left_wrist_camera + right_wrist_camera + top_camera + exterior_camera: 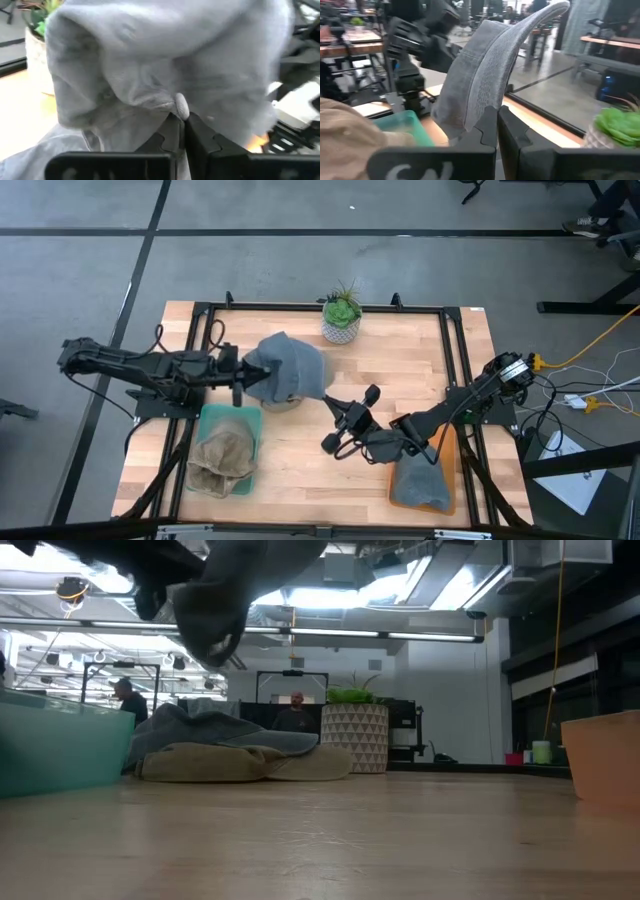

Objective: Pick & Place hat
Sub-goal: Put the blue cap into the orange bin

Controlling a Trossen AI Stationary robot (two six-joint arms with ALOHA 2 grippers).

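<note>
Robotics lab: framed workbench [470, 360], ceiling strip lights [420, 637].

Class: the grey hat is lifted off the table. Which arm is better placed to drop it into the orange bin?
Probably the right. The right gripper pinches the brim of the grey hat, and the orange bin lies beside that arm. The left gripper, also clamped on the hat, is across the table.
</note>
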